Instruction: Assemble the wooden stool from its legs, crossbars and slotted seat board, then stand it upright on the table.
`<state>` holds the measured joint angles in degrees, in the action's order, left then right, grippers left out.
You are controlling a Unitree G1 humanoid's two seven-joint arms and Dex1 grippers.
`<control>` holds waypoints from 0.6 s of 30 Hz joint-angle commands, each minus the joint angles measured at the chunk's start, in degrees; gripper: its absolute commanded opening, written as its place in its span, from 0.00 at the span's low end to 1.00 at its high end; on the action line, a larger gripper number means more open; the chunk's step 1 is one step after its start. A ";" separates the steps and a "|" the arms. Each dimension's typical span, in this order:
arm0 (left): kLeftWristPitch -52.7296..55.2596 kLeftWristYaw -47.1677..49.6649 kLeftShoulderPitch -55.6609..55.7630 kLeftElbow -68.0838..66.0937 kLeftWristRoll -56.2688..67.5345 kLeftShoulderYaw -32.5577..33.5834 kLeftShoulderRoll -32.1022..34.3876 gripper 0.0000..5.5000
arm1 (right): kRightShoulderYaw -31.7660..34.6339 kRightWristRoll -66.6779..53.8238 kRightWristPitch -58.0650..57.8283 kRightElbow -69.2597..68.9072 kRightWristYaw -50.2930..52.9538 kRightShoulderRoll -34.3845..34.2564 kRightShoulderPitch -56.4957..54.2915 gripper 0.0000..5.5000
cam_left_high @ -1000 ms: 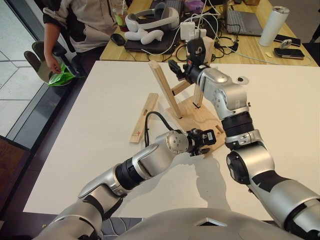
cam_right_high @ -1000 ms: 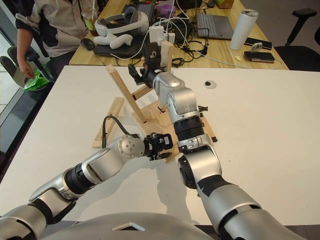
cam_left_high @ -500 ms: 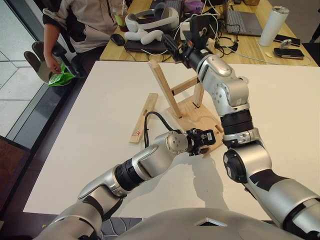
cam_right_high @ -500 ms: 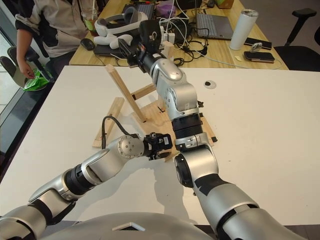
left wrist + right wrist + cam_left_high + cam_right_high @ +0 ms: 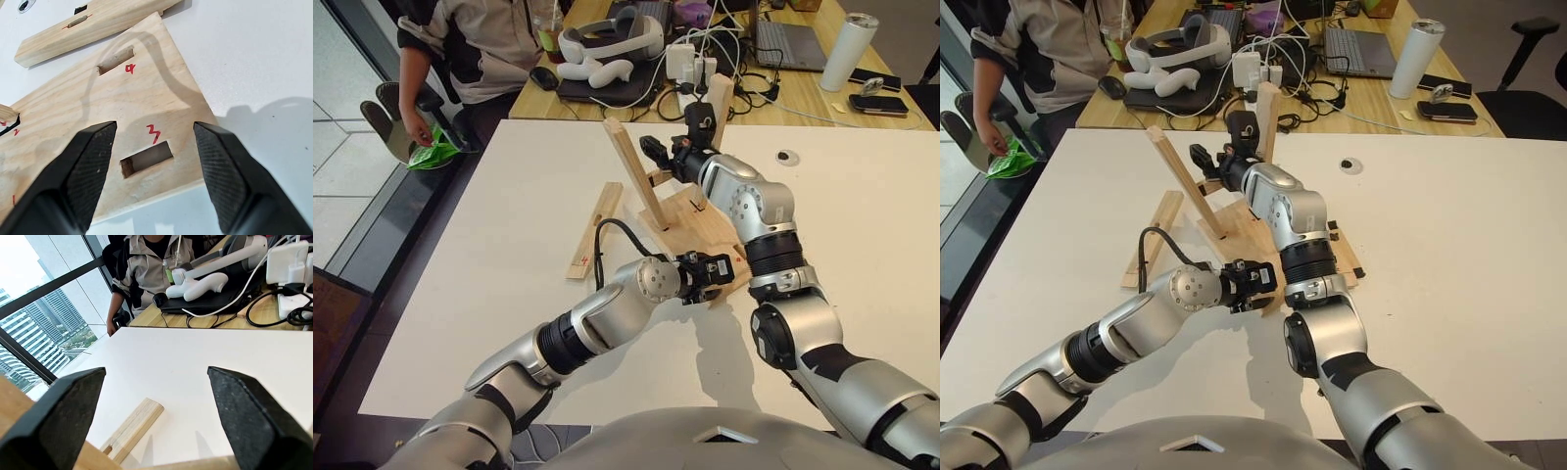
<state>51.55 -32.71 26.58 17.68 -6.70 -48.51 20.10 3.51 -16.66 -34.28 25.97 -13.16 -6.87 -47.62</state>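
On the white bench (image 5: pixel 509 323), the slotted seat board (image 5: pixel 685 230) lay flat near the centre with two legs standing in it. One leg (image 5: pixel 631 171) leaned toward 11 o'clock. The other leg (image 5: pixel 718 98) rose at 12 o'clock behind my right arm. A crossbar (image 5: pixel 661 177) ran between them. A loose leg (image 5: pixel 595 230) lay flat on the bench at 9 o'clock of the board, apart from it. Another loose piece (image 5: pixel 93 24) lay just beside the board's 3 o'clock edge. My right fingers (image 5: pixel 73 406) hung spread wide just over the crossbar, near the leaning leg, gripping nothing. My left fingers (image 5: pixel 93 166) were spread at the board's 6 o'clock corner, one on either side of an empty slot (image 5: pixel 146 159), pinching nothing.
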 commanded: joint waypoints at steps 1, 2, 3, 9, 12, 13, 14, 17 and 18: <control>1.31 -0.25 -1.24 -2.57 -1.63 -0.81 1.53 0.53 | 2.01 -1.31 6.25 -3.58 -0.61 0.89 -9.32 0.70; 1.18 -0.30 -1.26 -2.70 -1.76 -0.82 1.48 0.53 | 3.58 -2.01 8.06 -3.27 -0.49 2.05 -13.10 0.70; 1.03 -0.38 -1.28 -2.80 -1.90 -0.88 1.44 0.53 | 5.19 -2.41 9.99 -1.93 -0.40 3.74 -17.11 0.70; 0.24 -0.37 -1.22 -3.88 -2.51 -1.02 0.80 0.53 | 10.21 0.51 25.03 26.37 -0.31 15.17 -36.94 0.70; 0.02 -0.63 -1.12 -4.02 -2.92 -1.26 0.59 0.53 | 10.34 2.21 29.81 36.43 -0.19 17.01 -40.38 0.70; -0.01 -0.79 -1.16 -3.91 -3.05 -1.33 0.68 0.53 | 10.24 2.80 30.81 38.73 -0.15 17.12 -40.86 0.70; -0.05 -1.03 -1.21 -3.76 -3.14 -1.42 0.90 0.53 | 10.14 3.29 31.59 40.74 -0.30 16.97 -41.29 0.70; 0.02 -1.85 -1.36 -2.98 -3.44 -1.98 1.77 0.53 | 10.15 4.50 32.71 44.82 0.07 16.60 -42.12 0.70; 0.33 -2.54 -1.75 -1.50 -3.74 -2.58 2.98 0.53 | 10.10 5.02 32.69 45.73 0.77 16.59 -42.02 0.70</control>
<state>49.62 -33.43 26.68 16.64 -9.38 -49.04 19.77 13.69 -12.54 -1.99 69.85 -13.19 9.75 -88.05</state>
